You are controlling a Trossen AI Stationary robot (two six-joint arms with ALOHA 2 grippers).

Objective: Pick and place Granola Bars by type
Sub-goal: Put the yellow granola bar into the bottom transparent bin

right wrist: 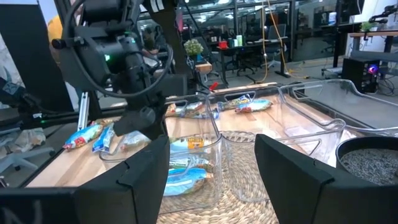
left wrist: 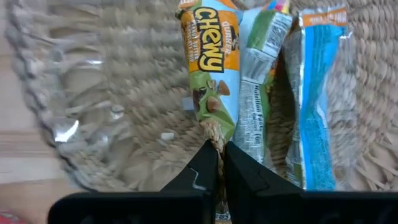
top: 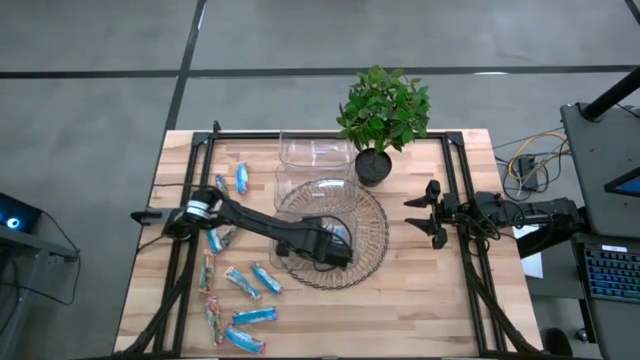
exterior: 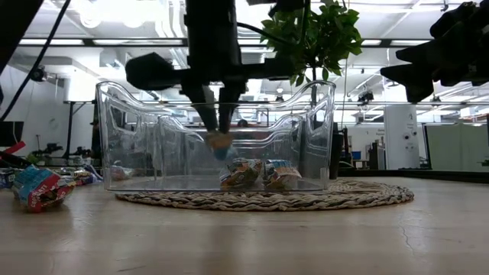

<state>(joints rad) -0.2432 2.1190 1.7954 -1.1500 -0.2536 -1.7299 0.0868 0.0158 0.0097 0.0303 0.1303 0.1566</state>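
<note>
Left gripper (left wrist: 219, 163) pinching a granola bar (left wrist: 210, 68) over the clear container (exterior: 137, 145).
My fingers are pressed on its wrapper end above two bars (left wrist: 292, 93) lying inside; more bars (top: 240, 300) lie left on the table (top: 420, 290). My right gripper (top: 428, 213) waits spread, far right.

"CHEWY", seemingly, on granola bar (left wrist: 210, 68)

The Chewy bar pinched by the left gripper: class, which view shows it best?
Left wrist view: the Chewy bar is mid-frame, left gripper shut on its end. Low view shows it hanging inside the container; high view hides it.
</note>
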